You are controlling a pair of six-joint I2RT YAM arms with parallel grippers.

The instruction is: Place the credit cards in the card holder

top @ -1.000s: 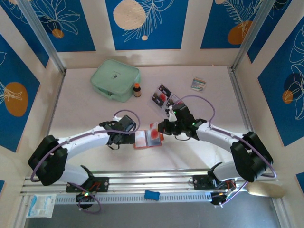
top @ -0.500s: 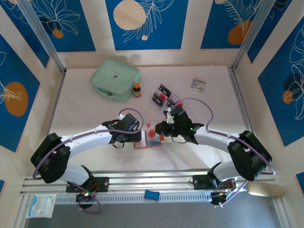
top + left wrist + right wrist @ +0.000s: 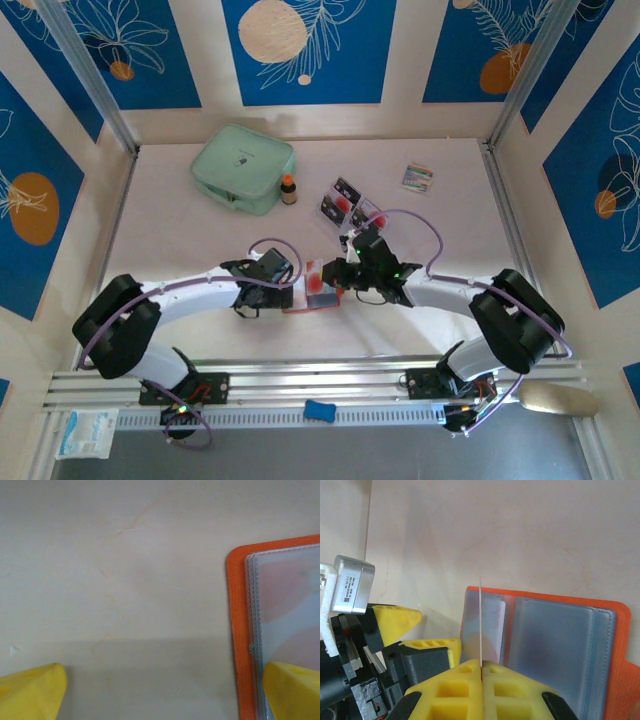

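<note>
Over the open orange-red card holder, I'm clenching a thin pale credit card edge-on in R gripper for slotting; L gripper splayed, prob. pinning it.

Card holder open; credit cards beyond.

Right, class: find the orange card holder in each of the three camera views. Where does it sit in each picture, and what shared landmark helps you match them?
Top external: card holder at centre, between the two arms' tips.
Left wrist: card holder at the right edge, orange border around a clear sleeve.
Right wrist: card holder lower right, lying open.
Shared landmark: the left gripper, its yellow fingers at the holder's edge.
</note>
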